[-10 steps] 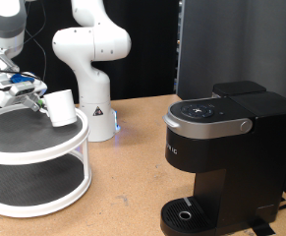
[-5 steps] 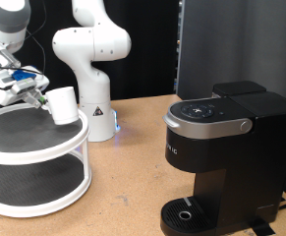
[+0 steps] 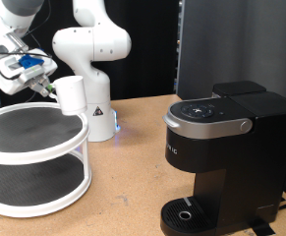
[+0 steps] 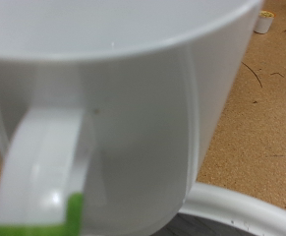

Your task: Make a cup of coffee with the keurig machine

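Exterior view: the tool (image 3: 42, 85) is up at the left, pinching the cup (image 3: 72, 96) by its handle side, and the cup hangs upright in the air above the white two-tier round stand (image 3: 34, 162), clear of its dark top shelf. A white robot base (image 3: 91, 59) stands just behind the cup. Over on the right sits the keurig machine (image 3: 221, 157), matte black, lid down, silver rim around the top, round drip base at the front bottom. It is well apart from the cup, with bare brown surface (image 3: 133, 187) between them.

Wrist view: the cup (image 4: 123, 108) fills nearly the whole picture, white wall and handle (image 4: 44, 172) right up close, a green finger pad (image 4: 72, 214) pressed against the handle. Beyond the cup there's the brown surface (image 4: 260, 128), the white rim of the stand (image 4: 246, 208), and a small white pod (image 4: 265, 22) far off in the corner.
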Robot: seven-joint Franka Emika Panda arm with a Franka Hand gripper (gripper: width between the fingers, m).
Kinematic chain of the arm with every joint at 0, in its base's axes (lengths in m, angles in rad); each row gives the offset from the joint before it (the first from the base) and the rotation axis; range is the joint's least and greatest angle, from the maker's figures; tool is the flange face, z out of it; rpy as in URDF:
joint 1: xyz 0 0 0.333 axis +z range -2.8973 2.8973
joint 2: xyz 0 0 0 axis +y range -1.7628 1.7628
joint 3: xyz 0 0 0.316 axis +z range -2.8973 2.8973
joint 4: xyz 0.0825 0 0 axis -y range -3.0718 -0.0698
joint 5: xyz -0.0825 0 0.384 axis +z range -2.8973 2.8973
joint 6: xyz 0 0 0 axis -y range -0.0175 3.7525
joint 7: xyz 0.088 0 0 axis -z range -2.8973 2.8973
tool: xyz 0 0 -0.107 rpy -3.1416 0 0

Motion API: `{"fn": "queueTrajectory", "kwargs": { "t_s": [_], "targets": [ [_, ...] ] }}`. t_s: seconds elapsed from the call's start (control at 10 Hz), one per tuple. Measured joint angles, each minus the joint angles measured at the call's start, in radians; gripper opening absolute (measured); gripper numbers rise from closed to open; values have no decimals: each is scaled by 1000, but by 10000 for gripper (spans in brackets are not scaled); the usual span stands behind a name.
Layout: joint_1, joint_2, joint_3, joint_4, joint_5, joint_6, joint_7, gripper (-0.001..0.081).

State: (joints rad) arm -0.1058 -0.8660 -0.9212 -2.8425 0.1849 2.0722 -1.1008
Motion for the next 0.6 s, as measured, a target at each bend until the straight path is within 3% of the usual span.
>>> {"fn": "queueTrajectory", "kwargs": {
  "t_s": [0.4, 0.6],
  "targets": [
    [0, -6, 29, 16, -16, -29, 5, 66],
    [7, 10, 51, 9, -15, 14, 42, 66]
  ]
}}
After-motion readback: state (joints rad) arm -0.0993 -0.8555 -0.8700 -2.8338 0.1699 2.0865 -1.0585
